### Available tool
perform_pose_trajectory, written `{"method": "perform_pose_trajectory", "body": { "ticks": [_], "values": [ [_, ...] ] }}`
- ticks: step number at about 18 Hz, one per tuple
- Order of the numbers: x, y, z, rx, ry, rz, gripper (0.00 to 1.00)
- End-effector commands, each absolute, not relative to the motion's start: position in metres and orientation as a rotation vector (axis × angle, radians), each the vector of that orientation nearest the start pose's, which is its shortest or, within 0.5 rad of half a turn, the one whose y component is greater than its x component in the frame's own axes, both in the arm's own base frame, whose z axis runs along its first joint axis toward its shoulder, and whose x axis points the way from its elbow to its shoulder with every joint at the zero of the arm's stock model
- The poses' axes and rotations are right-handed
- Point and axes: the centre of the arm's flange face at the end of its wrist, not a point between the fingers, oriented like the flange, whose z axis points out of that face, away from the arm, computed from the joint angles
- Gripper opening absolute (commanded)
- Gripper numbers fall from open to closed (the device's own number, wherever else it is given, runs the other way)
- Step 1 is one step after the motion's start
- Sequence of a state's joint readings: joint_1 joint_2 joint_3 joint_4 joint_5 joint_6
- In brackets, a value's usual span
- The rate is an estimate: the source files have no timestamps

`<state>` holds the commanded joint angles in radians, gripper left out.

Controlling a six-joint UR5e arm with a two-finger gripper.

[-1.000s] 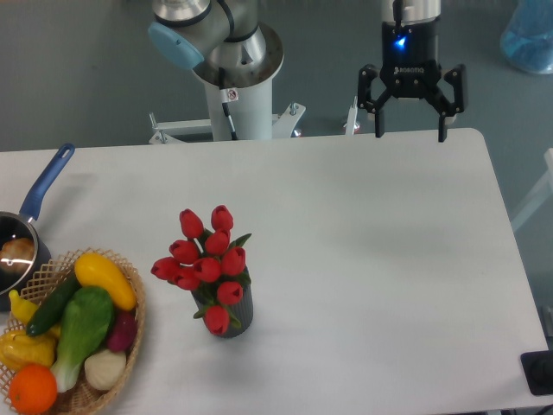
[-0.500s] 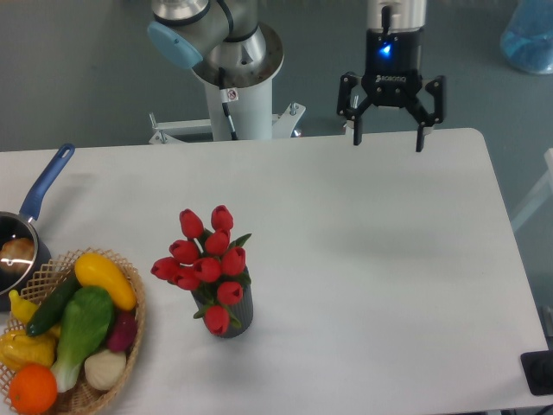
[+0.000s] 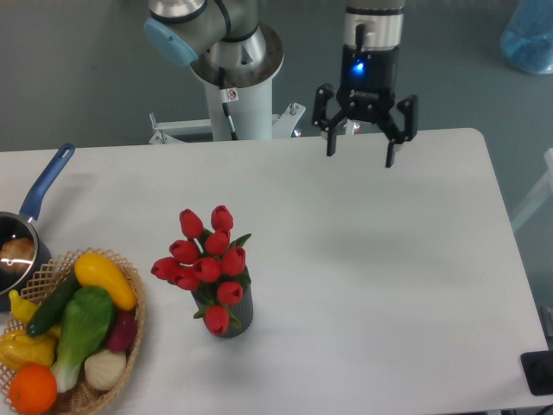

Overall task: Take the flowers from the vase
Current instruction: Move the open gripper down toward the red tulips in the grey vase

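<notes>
A bunch of red tulips, the flowers (image 3: 206, 264), stands upright in the vase (image 3: 232, 317), a short dark cylinder near the front middle of the white table (image 3: 371, 259). Most of the vase is hidden behind the blooms and leaves. My gripper (image 3: 360, 156) hangs over the table's back edge, far up and to the right of the flowers. Its two black fingers point down and are spread wide open, with nothing between them.
A wicker basket (image 3: 134, 333) of vegetables and fruit sits at the front left corner. A blue-handled saucepan (image 3: 30, 216) lies at the left edge. The arm's white base (image 3: 233, 95) rises behind the table. A blue object (image 3: 527, 35) shows at the top right.
The gripper has moved left and slightly down along the table's back edge, staying open. The flowers and vase have not moved.
</notes>
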<state>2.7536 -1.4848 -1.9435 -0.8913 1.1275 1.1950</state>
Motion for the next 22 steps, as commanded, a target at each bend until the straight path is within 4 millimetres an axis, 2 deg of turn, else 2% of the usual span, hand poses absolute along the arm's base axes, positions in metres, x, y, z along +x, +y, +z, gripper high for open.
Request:
{"method": "perform_pose_trajectory", "body": {
  "ticks": [5,7,19,22],
  "values": [
    [-0.35,0.358,0.408,-2.544,0.179,0.154,1.0],
    [-0.351,0.363,0.4,-2.521,0.181,0.109,1.0],
    [-0.352,0.369,0.401,-2.474,0.191,0.077,1.0],
    [-0.352,0.379,0.389,-2.461,0.201,0.029,1.0]
  ]
}}
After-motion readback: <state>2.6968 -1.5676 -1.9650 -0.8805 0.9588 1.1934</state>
